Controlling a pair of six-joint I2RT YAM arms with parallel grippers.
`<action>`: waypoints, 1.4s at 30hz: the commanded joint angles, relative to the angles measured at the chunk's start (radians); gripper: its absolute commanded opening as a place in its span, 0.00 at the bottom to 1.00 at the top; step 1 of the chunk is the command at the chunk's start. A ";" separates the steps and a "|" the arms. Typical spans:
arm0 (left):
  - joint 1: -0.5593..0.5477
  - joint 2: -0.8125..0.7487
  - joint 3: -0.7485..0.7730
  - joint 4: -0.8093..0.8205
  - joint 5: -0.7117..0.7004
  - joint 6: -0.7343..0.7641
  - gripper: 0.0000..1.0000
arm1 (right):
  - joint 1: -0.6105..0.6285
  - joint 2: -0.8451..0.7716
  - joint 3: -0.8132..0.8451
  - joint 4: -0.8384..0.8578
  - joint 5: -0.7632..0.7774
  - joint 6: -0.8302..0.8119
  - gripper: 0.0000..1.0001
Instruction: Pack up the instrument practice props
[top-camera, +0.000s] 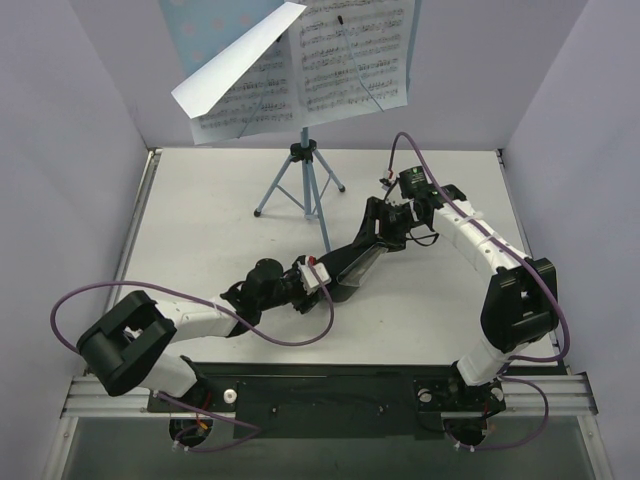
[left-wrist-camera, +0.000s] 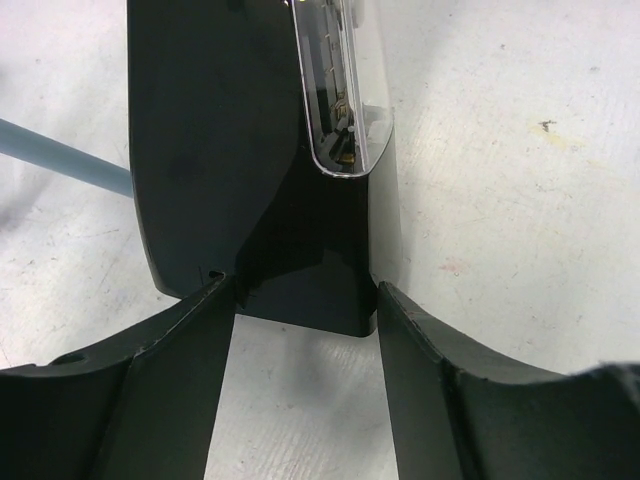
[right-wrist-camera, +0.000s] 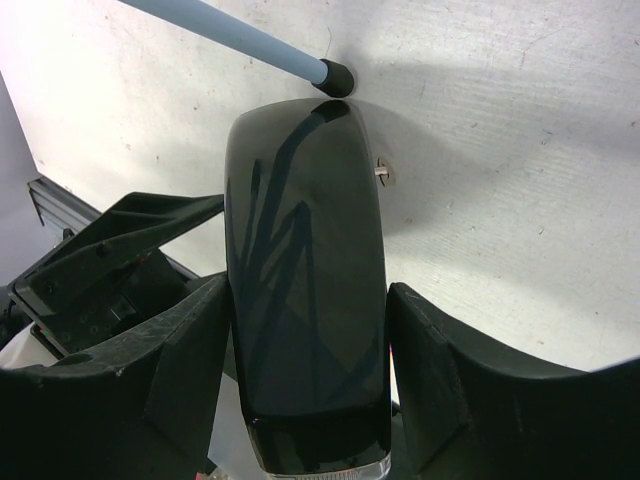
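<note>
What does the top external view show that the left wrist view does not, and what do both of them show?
Only the top external view shows the sheet-music pages on the music stand, one page folded over, and the right gripper at the far end of the metronome. Both views show the clear window on the metronome's face, and the fingers of the left gripper standing on either side of its near end. Both show the metronome, a light-blue tripod leg and the white table.
</note>
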 joint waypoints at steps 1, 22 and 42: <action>-0.006 0.000 0.040 0.034 0.006 0.016 0.61 | 0.001 -0.026 -0.012 -0.032 0.002 0.008 0.00; 0.140 -0.362 0.066 -0.350 -0.017 -0.034 0.85 | -0.196 -0.220 0.062 -0.313 0.299 -0.374 0.00; 0.209 -0.378 0.031 -0.305 0.052 -0.042 0.84 | -0.712 0.001 0.318 -0.672 0.543 -0.879 0.00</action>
